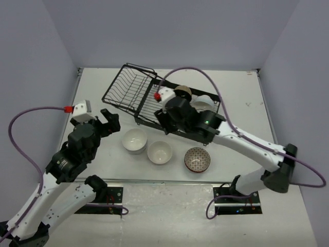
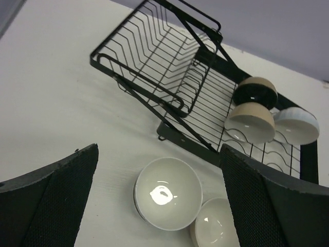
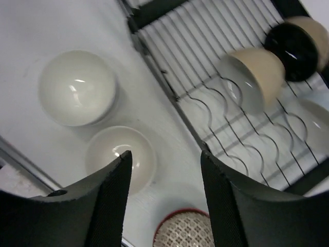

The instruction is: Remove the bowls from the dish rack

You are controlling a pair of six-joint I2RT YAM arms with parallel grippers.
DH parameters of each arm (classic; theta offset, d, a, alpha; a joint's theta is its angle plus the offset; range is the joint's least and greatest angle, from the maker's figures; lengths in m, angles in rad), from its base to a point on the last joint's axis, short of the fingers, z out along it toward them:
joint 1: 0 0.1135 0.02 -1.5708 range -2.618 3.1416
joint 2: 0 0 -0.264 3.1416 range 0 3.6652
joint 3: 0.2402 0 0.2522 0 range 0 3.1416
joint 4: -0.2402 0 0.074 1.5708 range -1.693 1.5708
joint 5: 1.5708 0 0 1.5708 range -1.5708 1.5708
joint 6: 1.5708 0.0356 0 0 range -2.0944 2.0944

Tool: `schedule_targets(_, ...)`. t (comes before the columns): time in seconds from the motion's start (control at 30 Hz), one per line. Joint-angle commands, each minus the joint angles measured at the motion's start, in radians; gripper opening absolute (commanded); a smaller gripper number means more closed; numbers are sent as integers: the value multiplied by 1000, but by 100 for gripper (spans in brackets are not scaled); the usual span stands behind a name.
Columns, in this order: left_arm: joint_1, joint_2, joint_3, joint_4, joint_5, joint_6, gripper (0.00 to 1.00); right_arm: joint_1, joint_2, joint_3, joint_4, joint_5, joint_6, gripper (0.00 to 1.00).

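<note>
Right gripper [image 3: 164,157] and left gripper [image 2: 159,149] are seen open, empty; the beige ceramic bowl [image 3: 262,72] in the black wire dish rack [image 1: 129,88] should be pinched rim-first.

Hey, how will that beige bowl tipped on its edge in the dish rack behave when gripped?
The beige bowl looks like glossy glazed ceramic, so probably rigid, slippery and chippable. It rests on edge on the dish rack wires beside the black-inside bowl, so a nudge may roll it into that neighbour.
</note>
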Motion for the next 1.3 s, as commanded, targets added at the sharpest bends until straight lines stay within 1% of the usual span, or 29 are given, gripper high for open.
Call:
schedule_targets(0.0, 4, 100, 66, 36, 172, -39, 100, -75, -200, -190, 57, 110, 112, 57)
schedule_targets(0.03, 5, 120, 69, 49, 237, -59, 100, -114, -248, -273, 58, 163, 158, 62)
schedule_targets(0.07, 4, 135, 66, 72, 274, -90, 100, -133, -336, -307, 57, 193, 183, 65)
schedule_targets(0.1, 4, 173, 61, 121, 313, -111, 100, -145, -375, -341, 58, 222, 203, 69)
schedule_targets(0.13, 4, 195, 58, 148, 389, -139, 100, -162, -412, -396, 58, 262, 256, 78)
schedule_targets(0.17, 5, 215, 52, 178, 429, -195, 100, -165, -484, -421, 57, 338, 281, 81)
schedule_targets(0.2, 4, 264, 38, 245, 472, -229, 100, -168, -518, -445, 57, 357, 296, 82)
schedule_targets(0.23, 5, 292, 29, 287, 552, -261, 100, -174, -550, -483, 57, 392, 327, 85)
schedule_targets(0.27, 4, 319, 20, 328, 587, -324, 100, -174, -581, -499, 58, 411, 343, 86)
schedule_targets(0.3, 4, 385, 11, 400, 629, -356, 100, -176, -639, -531, 58, 425, 370, 89)
schedule_targets(0.33, 5, 423, 12, 424, 663, -421, 100, -176, -668, -545, 57, 455, 382, 90)
schedule_targets(0.37, 4, 459, 17, 445, 677, -445, 100, -176, -697, -559, 57, 455, 396, 90)
schedule_targets(0.4, 2, 527, 29, 485, 686, -469, 100, -176, -757, -574, 58, 480, 422, 91)
schedule_targets(0.43, -1, 558, 35, 494, 678, -496, 100, -176, -786, -598, 63, 481, 432, 92)
schedule_targets(0.47, -1, 585, 40, 504, 668, -556, 100, -176, -816, -612, 75, 478, 435, 92)
schedule_targets(0.53, -11, 632, 9, 572, 622, -629, 100, -176, -900, -661, 112, 466, 445, 93)
schedule_targets(0.57, -16, 645, -8, 630, 594, -691, 100, -177, -929, -675, 124, 468, 444, 93)
schedule_targets(0.6, -33, 678, -17, 675, 571, -717, 100, -176, -955, -689, 135, 471, 450, 93)
schedule_targets(0.67, -53, 727, 6, 683, 505, -763, 100, -176, -1026, -718, 140, 465, 461, 93)
schedule_targets(0.73, -79, 819, 61, 695, 465, -791, 100, -176, -1084, -755, 173, 424, 449, 93)
schedule_targets(0.77, -84, 885, 90, 733, 464, -795, 100, -176, -1101, -767, 192, 414, 442, 93)
schedule_targets(0.83, -84, 954, 113, 783, 506, -814, 100, -176, -1132, -795, 212, 396, 415, 93)
schedule_targets(0.87, -85, 1018, 135, 821, 513, -838, 100, -176, -1167, -803, 218, 397, 406, 93)
schedule_targets(0.97, -87, 1133, 207, 830, 519, -858, 100, -176, -1250, -821, 221, 402, 387, 93)
schedule_targets(1.07, -88, 1201, 266, 830, 488, -838, 100, -176, -1313, -830, 232, 365, 366, 93)
schedule_targets(1.2, -88, 1231, 297, 817, 402, -819, 99, -176, -1336, -818, 232, 340, 347, 93)
schedule_targets(1.27, -85, 1251, 304, 833, 384, -806, 96, -176, -1337, -820, 241, 318, 338, 93)
